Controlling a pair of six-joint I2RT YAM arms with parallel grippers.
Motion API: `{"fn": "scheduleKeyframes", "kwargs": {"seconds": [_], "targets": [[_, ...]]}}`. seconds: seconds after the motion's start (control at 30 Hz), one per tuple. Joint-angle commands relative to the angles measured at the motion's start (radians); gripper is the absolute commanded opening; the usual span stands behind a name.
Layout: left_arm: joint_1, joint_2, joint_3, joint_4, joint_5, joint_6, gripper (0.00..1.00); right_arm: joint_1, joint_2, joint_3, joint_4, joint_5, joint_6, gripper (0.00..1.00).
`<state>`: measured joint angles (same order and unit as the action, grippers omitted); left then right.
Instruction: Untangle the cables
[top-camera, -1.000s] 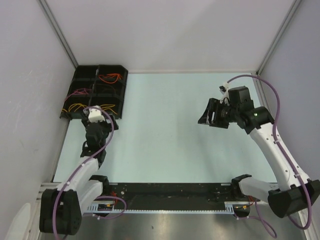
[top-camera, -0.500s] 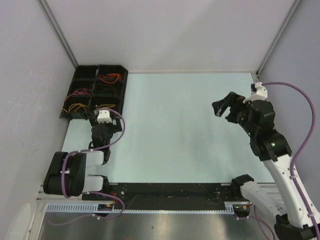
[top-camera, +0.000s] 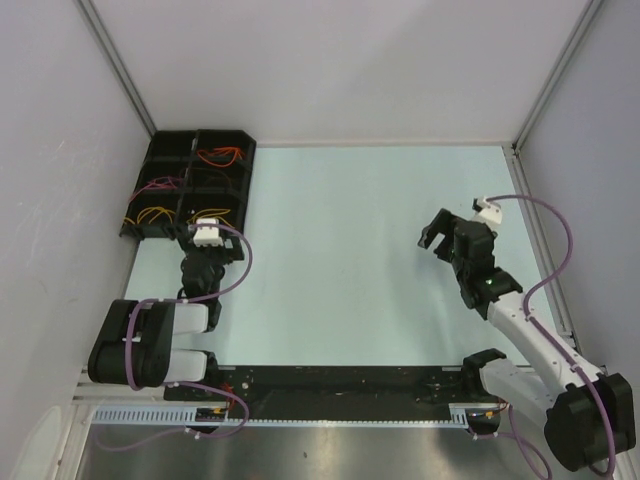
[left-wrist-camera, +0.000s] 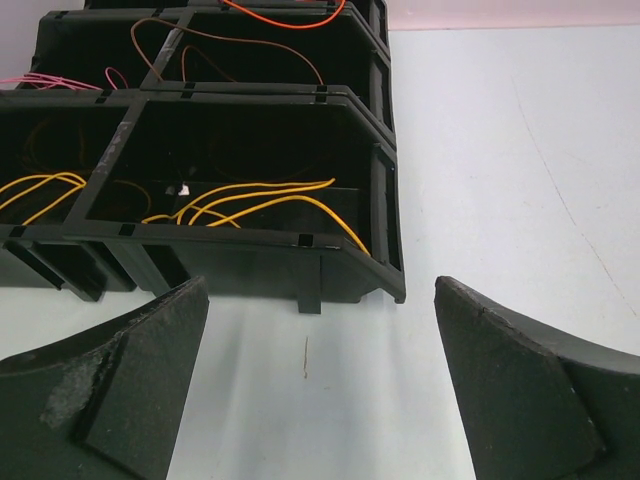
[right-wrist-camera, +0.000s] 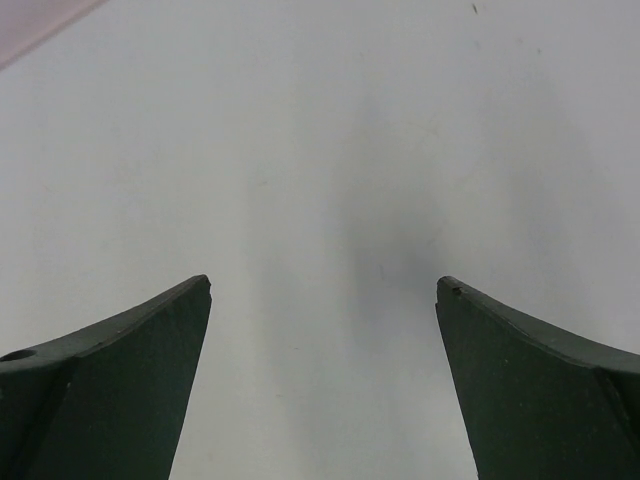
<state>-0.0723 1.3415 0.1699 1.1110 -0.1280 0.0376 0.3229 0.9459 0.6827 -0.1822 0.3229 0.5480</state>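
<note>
**Cables lie in the divided bin; both claws wide, holding nothing**

- The cables (left-wrist-camera: 250, 188) all sit inside a black bin (top-camera: 247, 170) at the far left corner of the table (top-camera: 340, 260). None shows on the open tabletop.
- Orange cables (top-camera: 220, 156): loose loops in the bin's far right compartment. The left wrist view also shows a thinner, duller orange strand in the compartment just nearer.
- Pink cable (left-wrist-camera: 55, 82): left column, middle compartment, with one strand lying across the divider.
- Yellow cables (top-camera: 150, 213): near row. From above, the loops are in the near left compartment. The left wrist view shows more yellow strands in the near right one, sagging toward its front wall.
- No colour can be seen crossing into another colour's compartment. The dark interiors hide the bottoms, so I cannot tell whether a black cable is there.
- Left gripper (left-wrist-camera: 320, 292): just near of the bin's near right corner and facing it. Jaws are spread wide with nothing between the fingers (left-wrist-camera: 140, 370). The tips stop short of the bin's front wall, not touching it.
- Right gripper (right-wrist-camera: 322, 290): right side of the table, well apart from the bin, pointing left and down. Jaws are spread wide, with only bare table between them and no cable nearby.
- Both arms are reaching out over the table from the near edge.
</note>
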Motion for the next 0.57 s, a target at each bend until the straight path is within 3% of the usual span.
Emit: {"fn": "scheduleKeyframes", "kwargs": {"seconds": [0.0, 0.17, 0.2, 0.47, 0.53], "targets": [[-0.004, -0.002, -0.007, 0.082, 0.022, 0.018, 1.00, 0.001, -0.021, -0.142, 0.383, 0.041, -0.115, 1.00], [-0.004, -0.001, -0.006, 0.082, 0.024, 0.016, 1.00, -0.001, -0.003, -0.288, 0.564, 0.091, -0.200, 1.00], [-0.004, -0.002, -0.004, 0.081, 0.024, 0.018, 1.00, -0.004, 0.001, -0.308, 0.640, 0.088, -0.277, 1.00], [-0.003, 0.001, -0.003, 0.078, 0.025, 0.015, 1.00, -0.076, 0.106, -0.379, 0.854, -0.062, -0.535, 1.00], [-0.003, -0.002, -0.007, 0.084, 0.022, 0.012, 1.00, -0.111, 0.114, -0.367, 0.825, -0.087, -0.539, 1.00]]}}
